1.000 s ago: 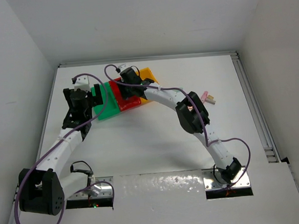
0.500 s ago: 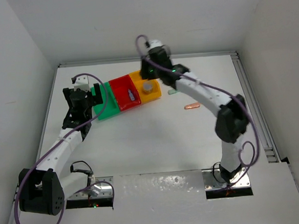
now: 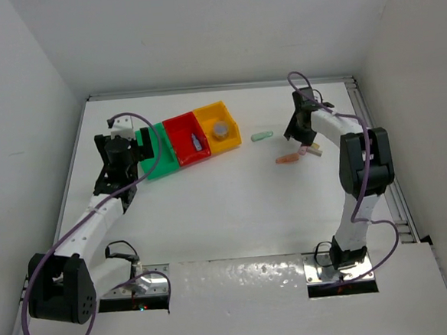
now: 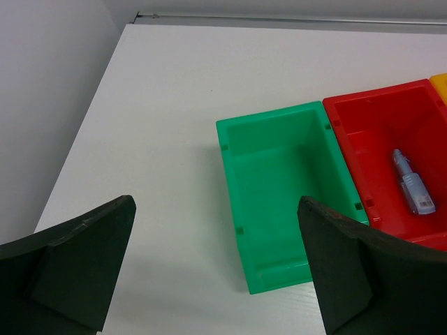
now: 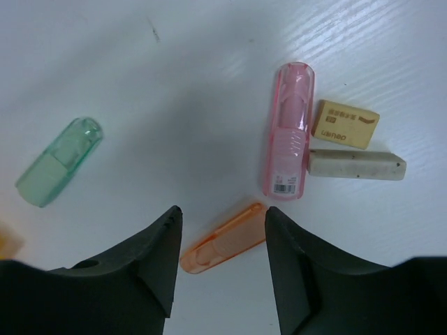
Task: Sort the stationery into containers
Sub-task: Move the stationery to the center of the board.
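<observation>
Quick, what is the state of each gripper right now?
Left gripper: open, empty.
Right gripper: open, empty, over the orange piece.

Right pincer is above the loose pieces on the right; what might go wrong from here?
The right pincer hangs over the orange piece, whose end lies close to the pink case; a closing finger might catch both. The tan eraser and white eraser lie right beside the pink case, so a nudge could scatter them.

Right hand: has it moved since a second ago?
Yes. The right hand swung right, away from the red bin, and now hovers over the orange piece.
</observation>
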Controlling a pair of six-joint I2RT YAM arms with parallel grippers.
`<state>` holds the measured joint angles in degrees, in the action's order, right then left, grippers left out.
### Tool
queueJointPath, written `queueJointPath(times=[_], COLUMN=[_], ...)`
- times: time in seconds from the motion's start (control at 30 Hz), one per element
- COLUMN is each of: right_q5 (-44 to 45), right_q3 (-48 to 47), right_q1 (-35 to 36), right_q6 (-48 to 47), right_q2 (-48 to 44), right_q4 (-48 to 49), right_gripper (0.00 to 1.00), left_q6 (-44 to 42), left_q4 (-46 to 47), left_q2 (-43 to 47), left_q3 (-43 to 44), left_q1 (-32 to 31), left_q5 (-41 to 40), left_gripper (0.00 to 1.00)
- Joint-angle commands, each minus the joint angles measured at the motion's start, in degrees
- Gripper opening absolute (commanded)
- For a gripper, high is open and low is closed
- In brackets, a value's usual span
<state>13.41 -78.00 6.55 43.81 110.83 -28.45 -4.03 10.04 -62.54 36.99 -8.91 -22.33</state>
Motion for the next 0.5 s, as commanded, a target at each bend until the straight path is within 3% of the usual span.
queueJointPath(times=[0.0,0.47], right_q5=[0.0,3.7], right_q3=[-3.0,-7.1], right_q1=[-1.4,-2.9], right_q6=[-2.6,-9.8], right_q2=[-0.3,7.8], right_q4=[-0.8,0.0], right_gripper=[0.49,0.52], left_q6=[0.3,0.8], left_q4=[1.8,1.6], left_q2=[1.7,1.5], left_q3=[-0.6,-0.1], left_q1=[0.4,0.3], left_q5=[-1.1,-0.6], left_gripper=[1.0,1.0])
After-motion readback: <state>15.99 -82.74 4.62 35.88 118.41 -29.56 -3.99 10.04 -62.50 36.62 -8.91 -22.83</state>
